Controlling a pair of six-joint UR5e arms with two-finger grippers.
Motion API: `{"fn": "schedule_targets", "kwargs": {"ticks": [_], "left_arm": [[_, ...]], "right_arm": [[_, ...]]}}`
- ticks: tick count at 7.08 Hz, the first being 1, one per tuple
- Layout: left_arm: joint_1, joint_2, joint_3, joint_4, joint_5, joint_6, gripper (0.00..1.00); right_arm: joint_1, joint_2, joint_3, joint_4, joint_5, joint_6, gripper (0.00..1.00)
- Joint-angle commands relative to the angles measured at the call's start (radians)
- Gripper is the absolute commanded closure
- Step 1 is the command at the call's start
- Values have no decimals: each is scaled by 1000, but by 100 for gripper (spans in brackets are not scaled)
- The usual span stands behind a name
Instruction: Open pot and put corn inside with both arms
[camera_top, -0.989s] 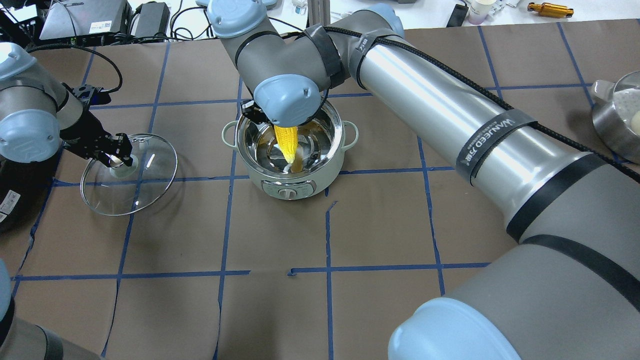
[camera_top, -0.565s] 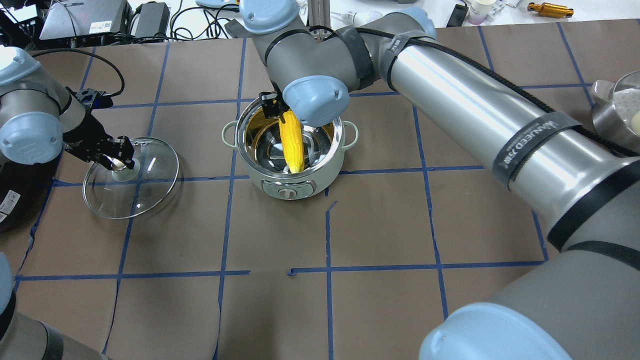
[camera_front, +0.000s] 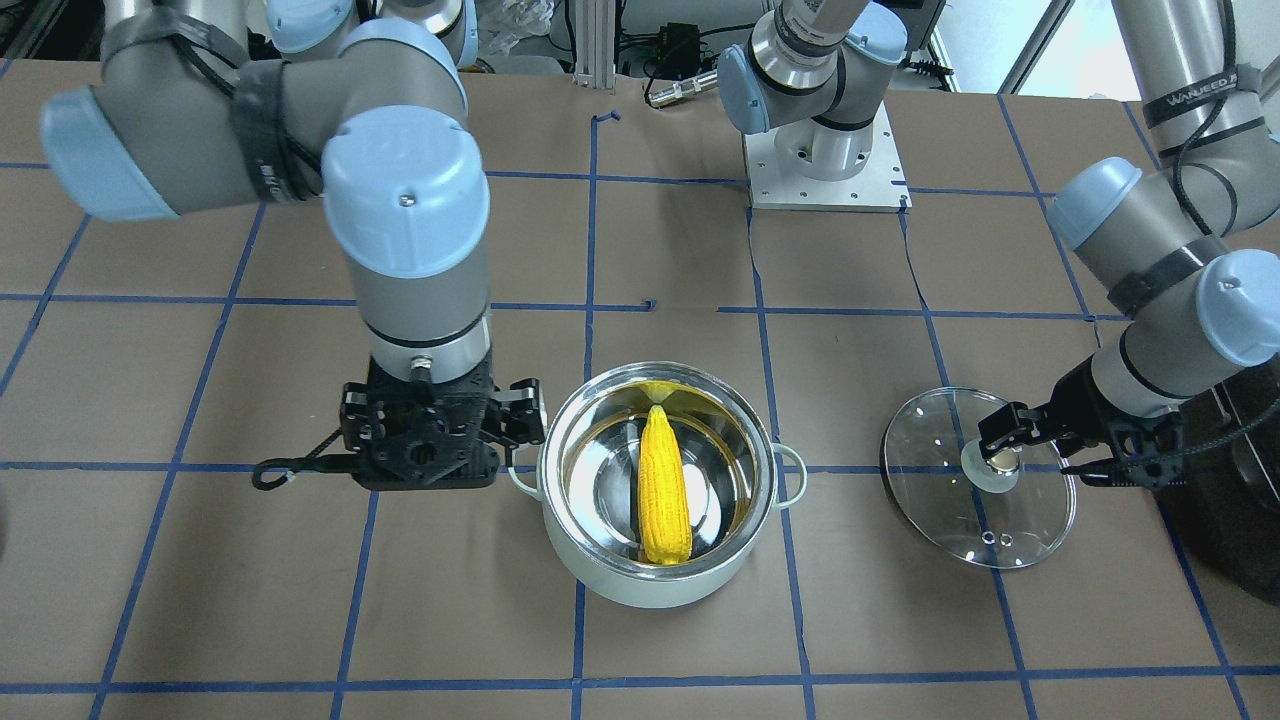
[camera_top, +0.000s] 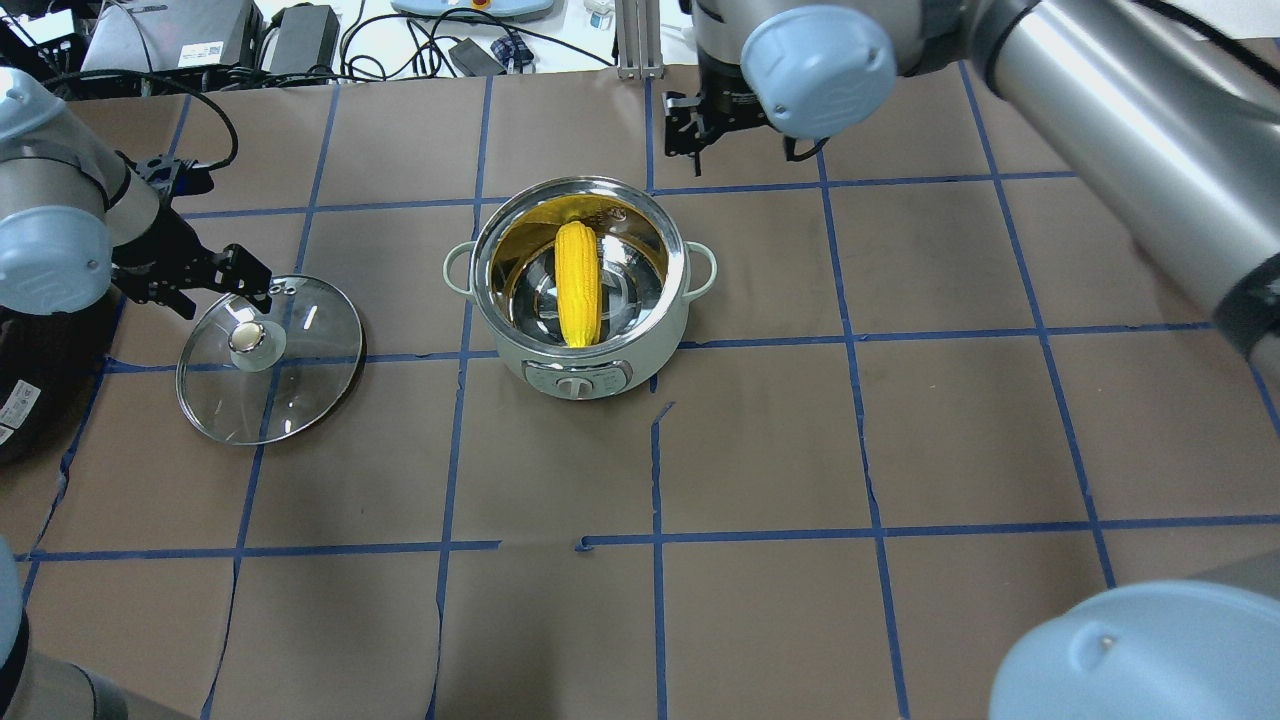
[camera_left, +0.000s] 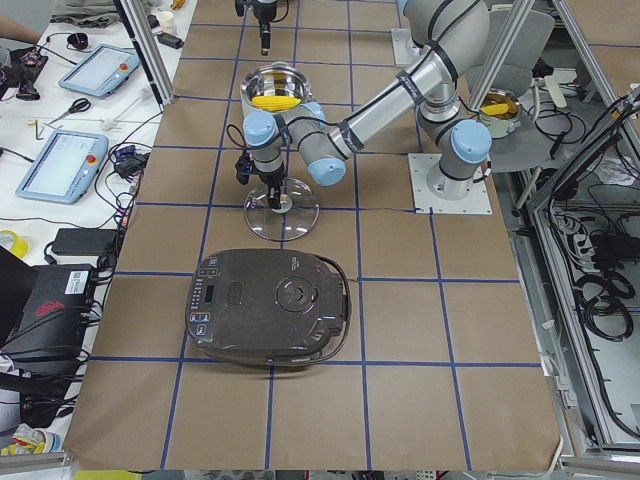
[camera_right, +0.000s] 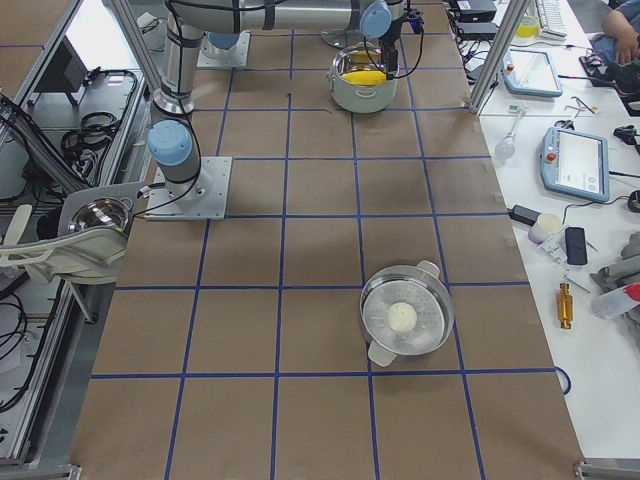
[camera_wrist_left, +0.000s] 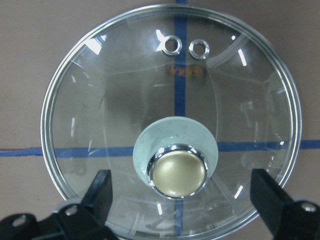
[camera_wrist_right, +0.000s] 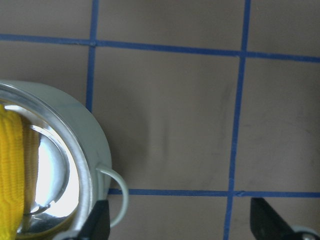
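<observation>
The mint-green pot (camera_top: 600, 375) (camera_front: 655, 590) stands open mid-table. The yellow corn (camera_top: 578, 283) (camera_front: 664, 485) lies inside it, propped against the steel wall. The glass lid (camera_top: 300, 380) (camera_front: 940, 500) lies flat on the table to the robot's left of the pot, gold knob (camera_wrist_left: 179, 172) up. My left gripper (camera_top: 240, 285) (camera_front: 1040, 452) is open, and its fingers (camera_wrist_left: 100, 192) straddle the knob without touching it. My right gripper (camera_top: 692, 135) (camera_front: 432, 445) is open and empty. It hangs over bare table beside the pot's loop handle (camera_wrist_right: 117, 192).
A large black appliance (camera_left: 268, 305) sits at the table's end beyond the lid, and its edge shows in the overhead view (camera_top: 25, 390). A steel steamer holding a white ball (camera_right: 405, 318) stands far to the robot's right. The left arm's base plate (camera_front: 825, 150) is at the table's robot side.
The right gripper let go of the corn, which settled into the pot, then rose and moved away past the pot. The left gripper set the lid flat and opened off the knob.
</observation>
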Motion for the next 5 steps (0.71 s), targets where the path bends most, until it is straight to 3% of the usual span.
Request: {"fn": "schedule_targets", "kwargs": {"ticks": [1, 3, 5], "left_arm": [[-142, 110, 111, -187, 32, -145, 0], [-308, 193, 222, -363, 53, -251, 0], [-373, 296, 230, -399, 28, -253, 0]], "right_arm": [[-109, -101, 3, 142, 12, -6, 0], [-166, -165, 64, 145, 26, -46, 0], [-175, -285, 211, 130, 24, -112, 0]]}}
